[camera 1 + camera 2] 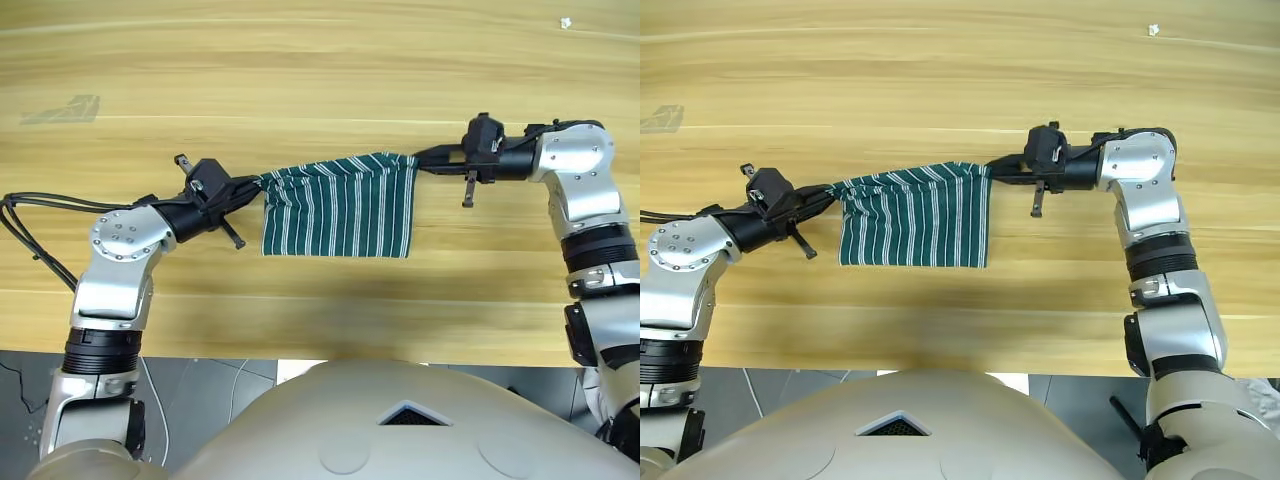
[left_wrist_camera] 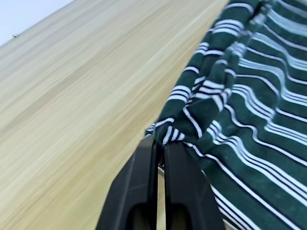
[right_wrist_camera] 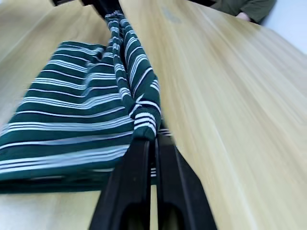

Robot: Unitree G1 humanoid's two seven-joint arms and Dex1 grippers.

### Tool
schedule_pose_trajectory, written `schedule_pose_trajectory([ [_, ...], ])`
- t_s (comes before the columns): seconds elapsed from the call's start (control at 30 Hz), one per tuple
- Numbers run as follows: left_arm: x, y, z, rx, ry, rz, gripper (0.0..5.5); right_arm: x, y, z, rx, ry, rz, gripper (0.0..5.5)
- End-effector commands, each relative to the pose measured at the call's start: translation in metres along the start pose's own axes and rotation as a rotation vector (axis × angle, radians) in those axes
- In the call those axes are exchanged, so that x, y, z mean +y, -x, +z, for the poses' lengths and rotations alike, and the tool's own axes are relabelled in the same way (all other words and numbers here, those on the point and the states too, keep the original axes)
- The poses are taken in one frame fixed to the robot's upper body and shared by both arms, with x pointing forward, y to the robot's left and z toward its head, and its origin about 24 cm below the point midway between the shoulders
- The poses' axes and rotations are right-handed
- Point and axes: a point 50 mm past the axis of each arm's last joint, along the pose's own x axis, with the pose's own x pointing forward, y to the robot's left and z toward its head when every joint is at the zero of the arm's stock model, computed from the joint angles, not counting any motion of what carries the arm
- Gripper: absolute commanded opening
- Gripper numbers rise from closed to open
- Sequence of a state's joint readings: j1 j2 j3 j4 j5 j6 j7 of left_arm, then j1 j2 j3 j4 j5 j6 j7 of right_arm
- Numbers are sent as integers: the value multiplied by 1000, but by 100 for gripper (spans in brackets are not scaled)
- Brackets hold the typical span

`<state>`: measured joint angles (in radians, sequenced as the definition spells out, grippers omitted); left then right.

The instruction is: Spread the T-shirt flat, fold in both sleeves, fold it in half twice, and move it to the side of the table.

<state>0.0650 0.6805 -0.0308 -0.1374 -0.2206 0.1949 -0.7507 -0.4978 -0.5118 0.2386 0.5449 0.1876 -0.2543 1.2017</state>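
The T-shirt [image 1: 338, 205] is held stretched above the middle of the bench [image 1: 300, 60], gripped at its 2 upper corners. The left tool [image 1: 257, 183] is pressed together on the left corner, and the right tool [image 1: 418, 159] is pinched onto the right corner. In both wrist views the striped cloth is seen bunched between the black fingers [image 2: 139, 187]. The cloth is shown as a compact rectangle hanging toward the near edge. It is judged to be partly folded already, though the number of layers cannot be told. Whether the lower hem is resting on the bench cannot be told either.

Several risks are judged from here. Only a small tuck of cloth is caught in each pinch, so a corner could be pulled free if the 2 arms are drawn further apart. If only the outer layers are gripped, the inner ones could sag and the earlier folds could be undone. The held edge is slanted, the left corner being nearer than the right, so a crooked fold could result when the cloth is laid down.
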Motion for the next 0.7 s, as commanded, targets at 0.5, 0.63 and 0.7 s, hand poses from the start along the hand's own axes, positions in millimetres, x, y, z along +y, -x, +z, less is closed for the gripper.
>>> schedule_pose_trajectory([
  [0.5, 37, -7, -23, -6, 212, 507, 171, 3, -17, 8, -218, -6, -182, 295],
  [0.63, 27, -8, -29, -47, 271, 555, 171, 18, -46, 21, -297, 17, -153, 295],
  [0.7, 23, -8, -28, -85, 294, 592, 171, 28, -64, 24, -301, 23, -119, 295],
])
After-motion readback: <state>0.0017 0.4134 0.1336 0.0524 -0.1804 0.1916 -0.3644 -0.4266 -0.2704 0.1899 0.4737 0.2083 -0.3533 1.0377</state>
